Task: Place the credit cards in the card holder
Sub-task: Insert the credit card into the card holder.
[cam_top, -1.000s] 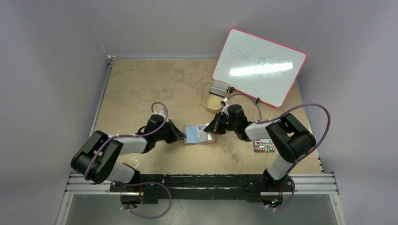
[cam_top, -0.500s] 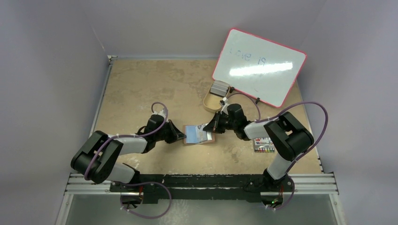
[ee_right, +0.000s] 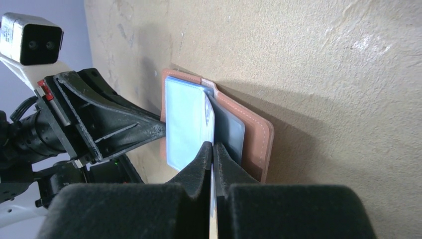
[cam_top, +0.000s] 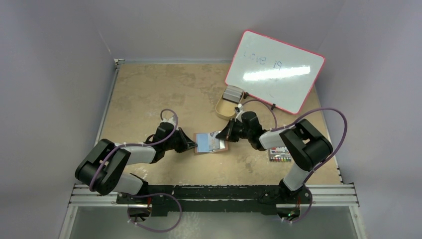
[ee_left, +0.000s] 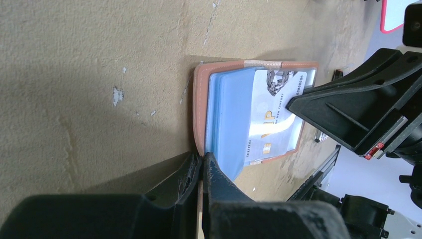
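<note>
Whiteboard (cam_top: pixel 275 71) w/ pink frame lies at the far right of the table (cam_top: pixel 164 89), tilted, one corner just beside a tan oval tray (cam_top: pixel 219 107) that has a grey block (cam_top: pixel 232 92) at its far end. Marker pack (cam_top: pixel 280 156) sits near the right edge, partly under the right arm's elbow. Purple cables loop over both arms. Mid-table, between the two arms, the holder (ee_left: pixel 199 99) lies open and flat, reddish-brown rim showing round a stack of light-blue sleeves (ee_left: pixel 231 114). L gripper (ee_left: pixel 201 162) is pinched closed on the holder's near-left edge; a thin tan strip shows between its fingers. R gripper (ee_right: pixel 213 148) comes in from the opp. side, jaws closed on a white card (ee_left: pixel 273 114) whose thin edge sits between the fingertips; the card lies over the blue sleeves, its inner end at the sleeve opening, but how far in it is can't be told. From the left wrist cam the R gripper's black fingers cover the card's far end and hide part of its print. Readable on the card: "VIP" in gold, plus small print and a digit row too fine to make out. Whiteboard has faint blue handwriting, approx. "Love 19", not clear.
</note>
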Available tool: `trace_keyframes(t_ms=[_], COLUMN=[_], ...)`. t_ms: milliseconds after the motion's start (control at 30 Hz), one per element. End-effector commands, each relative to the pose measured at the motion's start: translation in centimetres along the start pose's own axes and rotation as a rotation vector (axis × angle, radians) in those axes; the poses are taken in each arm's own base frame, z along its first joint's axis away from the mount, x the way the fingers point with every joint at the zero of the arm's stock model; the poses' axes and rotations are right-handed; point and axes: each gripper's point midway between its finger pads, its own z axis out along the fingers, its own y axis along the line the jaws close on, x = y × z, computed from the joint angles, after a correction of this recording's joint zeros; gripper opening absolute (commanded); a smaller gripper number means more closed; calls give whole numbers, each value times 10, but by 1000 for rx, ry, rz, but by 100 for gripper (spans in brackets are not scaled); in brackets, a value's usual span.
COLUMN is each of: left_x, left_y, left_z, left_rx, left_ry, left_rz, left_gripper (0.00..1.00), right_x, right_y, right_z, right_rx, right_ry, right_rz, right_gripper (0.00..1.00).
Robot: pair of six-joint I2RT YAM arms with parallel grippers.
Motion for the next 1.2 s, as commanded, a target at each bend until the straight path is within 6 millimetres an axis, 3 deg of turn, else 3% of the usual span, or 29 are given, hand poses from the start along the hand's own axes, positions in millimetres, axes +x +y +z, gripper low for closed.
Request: trace_keyframes(t_ms=[0,500,1167], left_x=[4,3,-2], left_y=[-3,-10,-4], left_z=[0,2,2], left_rx=[24,40,1], left_ry=[3,1,-46], left_rz=[18,22,2], left_gripper=[0,0,0], right_x=[-7,6,8], right_y=[-3,-5,-12], right_z=[-1,9,-10], right_rx=[18,68,171], right_ry=[-48,0,12], right_rz=[-2,30,-8], right_gripper=[0,0,0])
